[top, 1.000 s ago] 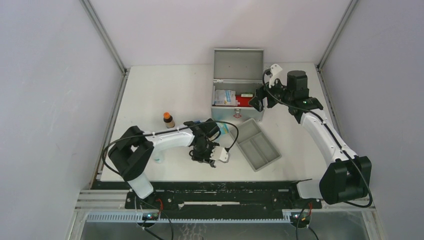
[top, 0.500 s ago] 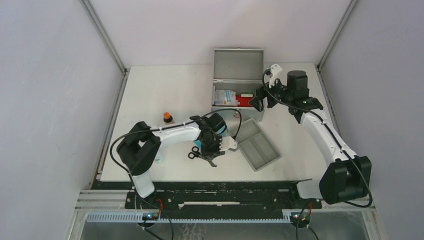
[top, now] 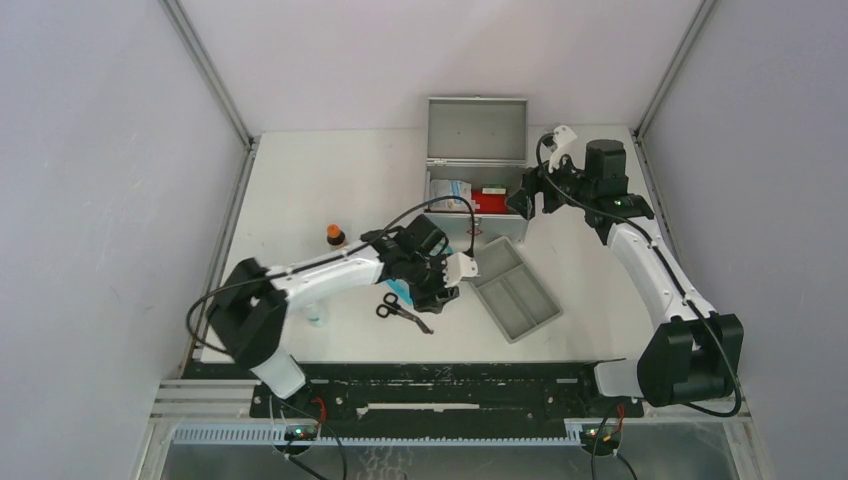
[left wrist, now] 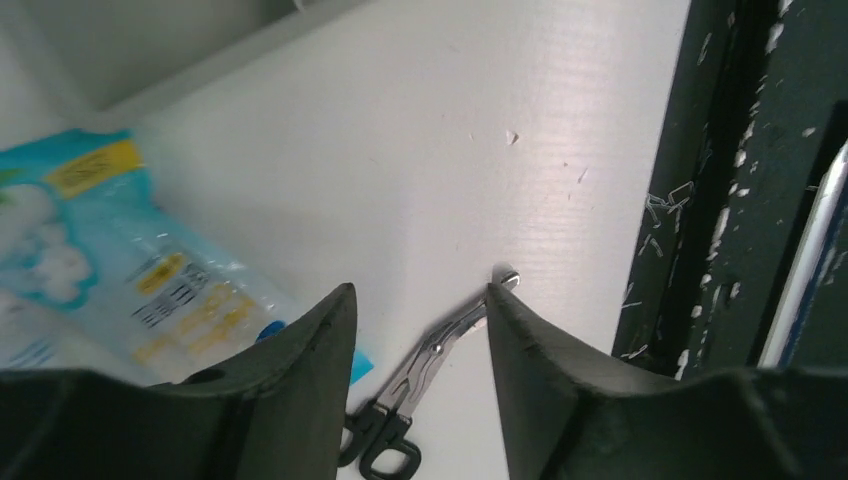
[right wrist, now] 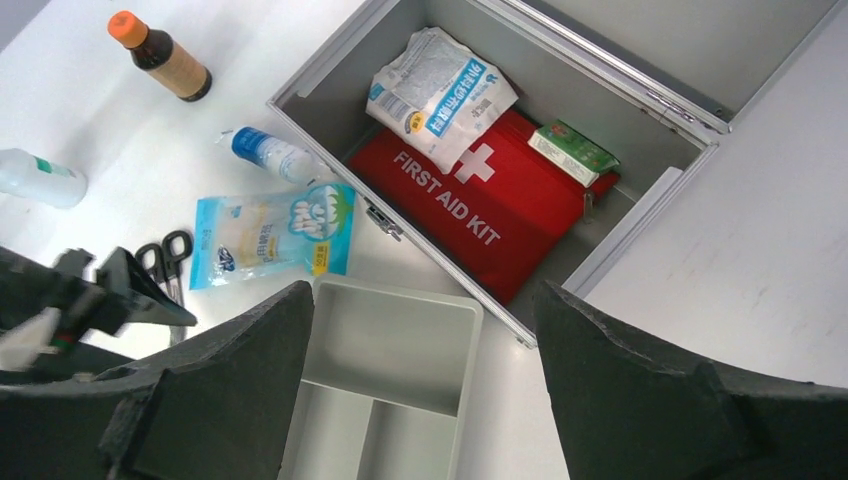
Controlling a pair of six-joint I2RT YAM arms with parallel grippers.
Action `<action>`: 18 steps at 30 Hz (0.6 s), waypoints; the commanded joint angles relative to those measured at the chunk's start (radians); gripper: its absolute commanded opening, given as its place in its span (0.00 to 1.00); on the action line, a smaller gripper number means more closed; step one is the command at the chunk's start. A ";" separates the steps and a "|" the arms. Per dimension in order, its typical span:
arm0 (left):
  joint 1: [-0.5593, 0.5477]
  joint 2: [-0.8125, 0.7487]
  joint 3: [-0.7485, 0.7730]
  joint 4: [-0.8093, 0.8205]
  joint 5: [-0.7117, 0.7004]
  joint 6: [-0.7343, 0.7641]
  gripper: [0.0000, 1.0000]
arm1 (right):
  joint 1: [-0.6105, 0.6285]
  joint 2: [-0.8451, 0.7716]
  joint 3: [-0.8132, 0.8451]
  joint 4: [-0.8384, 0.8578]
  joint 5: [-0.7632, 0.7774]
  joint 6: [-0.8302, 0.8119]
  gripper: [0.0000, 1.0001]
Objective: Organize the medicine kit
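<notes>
Grey medicine kit (top: 477,130) (open), scissors (top: 404,311) outside it

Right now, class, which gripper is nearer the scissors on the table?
Left. The left gripper hangs close above the scissors; the right gripper is far off, above the open medicine kit.
</notes>
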 commanded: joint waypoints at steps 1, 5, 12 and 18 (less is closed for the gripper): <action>0.030 -0.199 -0.052 0.072 -0.022 0.055 0.59 | -0.005 -0.004 0.006 0.048 -0.068 0.053 0.79; 0.124 -0.308 -0.087 0.097 -0.040 0.053 0.71 | 0.009 -0.012 0.007 0.032 -0.076 0.057 0.79; 0.355 -0.480 -0.129 0.175 -0.104 -0.044 0.93 | 0.160 -0.005 -0.003 -0.095 0.007 -0.043 0.79; 0.599 -0.556 -0.103 0.262 -0.221 -0.207 1.00 | 0.354 0.019 -0.098 -0.026 0.046 -0.068 0.79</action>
